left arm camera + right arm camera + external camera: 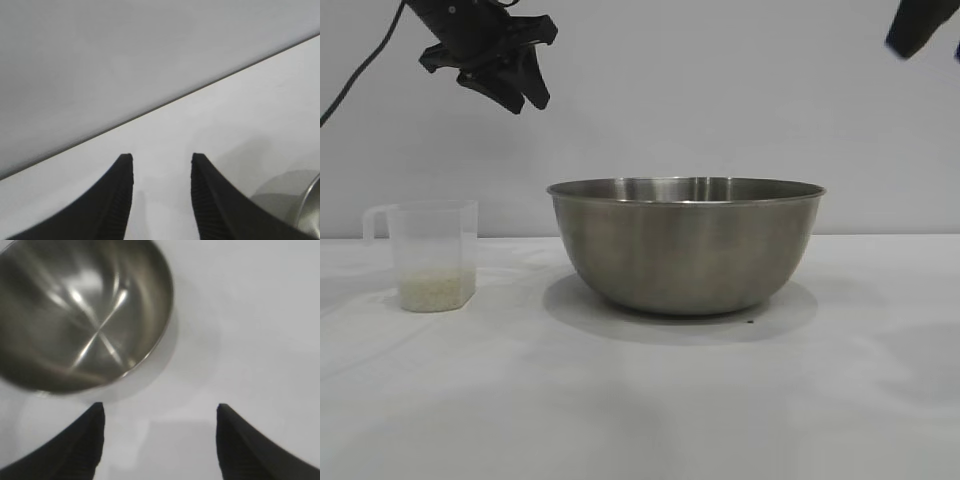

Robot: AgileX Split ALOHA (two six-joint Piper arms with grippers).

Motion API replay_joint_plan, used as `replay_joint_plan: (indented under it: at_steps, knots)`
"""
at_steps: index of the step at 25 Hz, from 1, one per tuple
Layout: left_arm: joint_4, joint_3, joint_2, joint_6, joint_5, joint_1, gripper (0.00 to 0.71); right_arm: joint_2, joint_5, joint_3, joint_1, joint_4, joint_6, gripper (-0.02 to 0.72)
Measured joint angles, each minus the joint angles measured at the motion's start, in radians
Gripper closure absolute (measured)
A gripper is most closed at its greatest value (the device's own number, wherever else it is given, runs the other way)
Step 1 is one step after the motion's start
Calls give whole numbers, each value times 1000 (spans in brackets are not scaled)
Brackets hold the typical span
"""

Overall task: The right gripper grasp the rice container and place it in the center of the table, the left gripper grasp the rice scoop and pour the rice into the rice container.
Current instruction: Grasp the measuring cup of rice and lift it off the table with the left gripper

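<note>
The rice container [686,245], a large steel bowl, stands on the white table [640,400] near its middle; the right wrist view looks down into its bare inside [85,315]. The rice scoop [432,255], a small clear cup with a side handle, stands upright to the left of the bowl with a low layer of rice [436,290] in its bottom. My left gripper [505,85] hangs high above the gap between the scoop and the bowl, open and holding nothing [162,159]. Only part of my right arm [923,28] shows at the top right corner; its gripper [161,410] stands open and holds nothing, above the table beside the bowl.
A plain grey wall [720,100] rises behind the table's far edge. White table surface lies in front of the bowl and to its right. The bowl's rim [311,200] shows at the edge of the left wrist view.
</note>
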Motion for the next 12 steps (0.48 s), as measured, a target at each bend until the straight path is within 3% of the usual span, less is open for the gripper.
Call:
replay_joint_plan:
  at_steps: [4,6,12]
  knots:
    - [0,0,0,0,0,0,480,-213,152,12,0,-130,106,250]
    - [0,0,0,0,0,0,480,-299,236,12,0,-173,124,250]
    - [0,0,0,0,0,0,480,-499,344,34,0,-210,134,250]
